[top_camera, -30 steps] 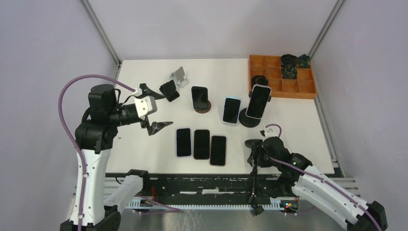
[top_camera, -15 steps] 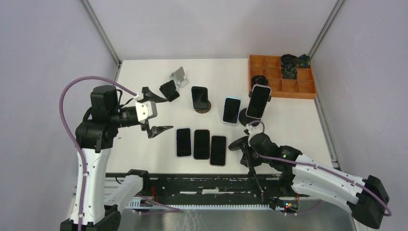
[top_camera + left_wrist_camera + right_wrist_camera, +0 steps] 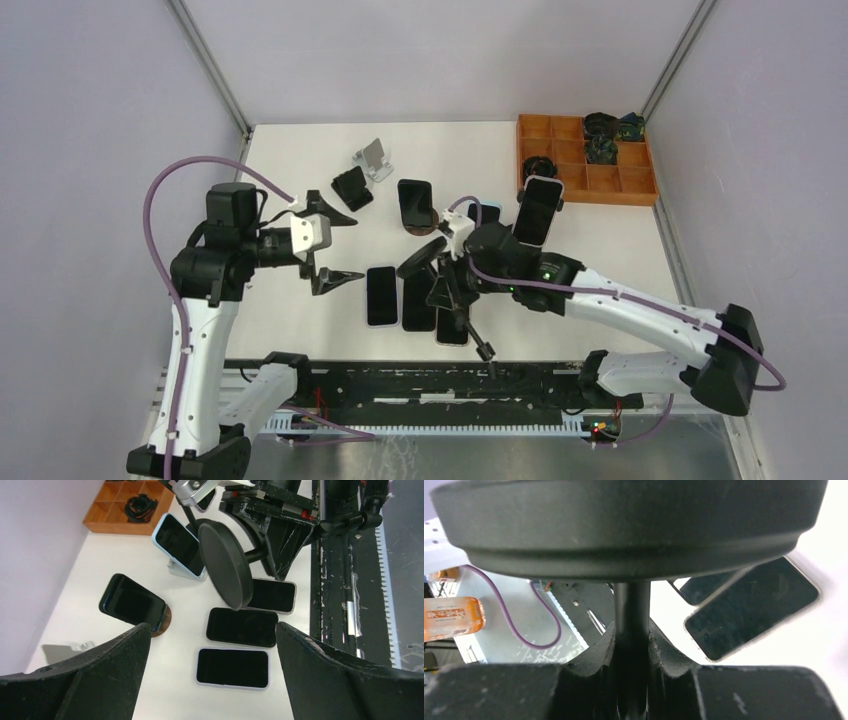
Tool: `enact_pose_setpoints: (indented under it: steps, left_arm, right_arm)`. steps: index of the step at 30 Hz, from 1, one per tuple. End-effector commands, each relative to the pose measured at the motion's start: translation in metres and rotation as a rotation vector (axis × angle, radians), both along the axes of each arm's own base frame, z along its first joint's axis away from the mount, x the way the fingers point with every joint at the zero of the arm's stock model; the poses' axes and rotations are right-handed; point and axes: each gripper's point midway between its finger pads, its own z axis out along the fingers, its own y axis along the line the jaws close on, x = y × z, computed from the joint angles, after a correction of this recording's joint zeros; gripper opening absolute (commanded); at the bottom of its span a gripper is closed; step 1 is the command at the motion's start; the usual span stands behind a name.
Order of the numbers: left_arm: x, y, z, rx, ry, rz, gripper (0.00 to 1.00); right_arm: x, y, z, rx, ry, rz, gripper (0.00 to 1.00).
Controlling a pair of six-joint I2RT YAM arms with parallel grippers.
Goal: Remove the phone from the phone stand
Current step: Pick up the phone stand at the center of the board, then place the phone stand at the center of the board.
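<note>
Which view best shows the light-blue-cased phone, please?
Left wrist: the light-blue-cased phone shows nearly whole, leaning. From the top, the right arm hides most of it; the right wrist misses it.

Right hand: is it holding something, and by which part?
Yes: the right hand grips a black phone stand by its thin stem, just under its round disc. The left hand holds nothing.

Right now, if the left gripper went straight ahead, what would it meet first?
Probably the round black stand held in the right gripper; depth is unclear, so it might reach the flat phones instead.
</note>
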Motion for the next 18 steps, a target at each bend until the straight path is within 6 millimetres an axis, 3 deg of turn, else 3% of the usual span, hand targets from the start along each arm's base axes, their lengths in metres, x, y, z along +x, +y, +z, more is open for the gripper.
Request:
enact_pose_setpoints:
  steps: [1,11,17,18]
  left_arm:
    - [0.001,-0.005,-0.014,-0.008,0.120,-0.006,1.00]
    - [0.027,0.003,-0.046,0.109,0.239,0.116,0.95]
    - [0.053,0.007,-0.051,0.125,0.275,0.210,0.76]
    - [0.056,0.007,-0.053,0.129,0.281,0.222,0.69]
  right_arm:
    - [0.011,0.055,0.067,0.178,-0.078,0.088,0.00]
    - [0.035,0.112,0.090,0.226,-0.067,0.087,0.00]
    - [0.038,0.134,0.094,0.227,-0.059,0.106,0.00]
    - [0.039,0.135,0.094,0.230,-0.057,0.103,0.00]
